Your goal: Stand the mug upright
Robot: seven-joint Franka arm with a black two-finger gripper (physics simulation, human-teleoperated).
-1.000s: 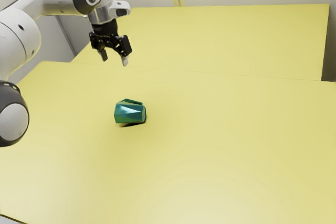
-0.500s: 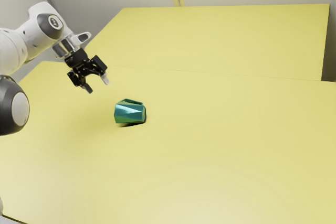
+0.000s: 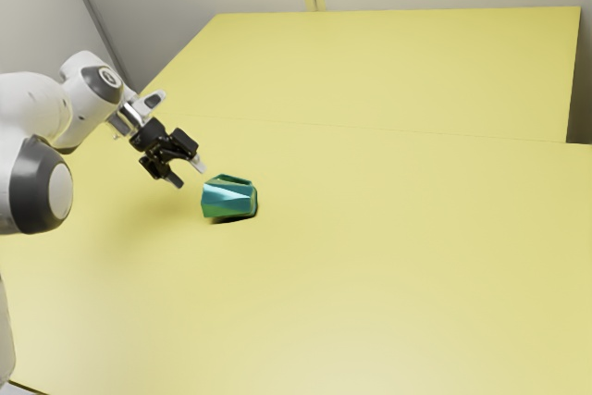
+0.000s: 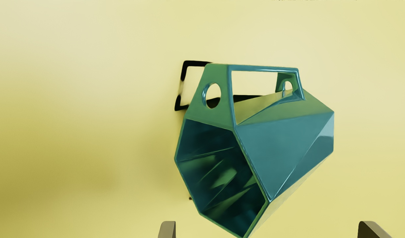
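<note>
the mug lies on its side on the desk, its open mouth facing the pincer and its base end pointing away. the handle sticks out along one side, clear of the desk surface. the pincer is spread and holds nothing; it hangs at a slant near the mug, on the mouth side, with a gap between them in the exterior view.

the mug needs a firm grip before it can be stood up, so getting hold of it looks like the step in hand. the rim seems a good place: one of the fingers slipped inside the mouth, the other outside the same wall, would give a hold from which the mouth can swing up. line up well before going in, because a tip that meets the rim head-on would likely push the mug off along the desk. go in slowly, keep off the handle, and close only once the wall sits well between both tips. the faceted faces look slick, so a shallow pinch could let it twist. then raise the mouth end gently, let the base come down flat, and open only when it stands steady.
</note>
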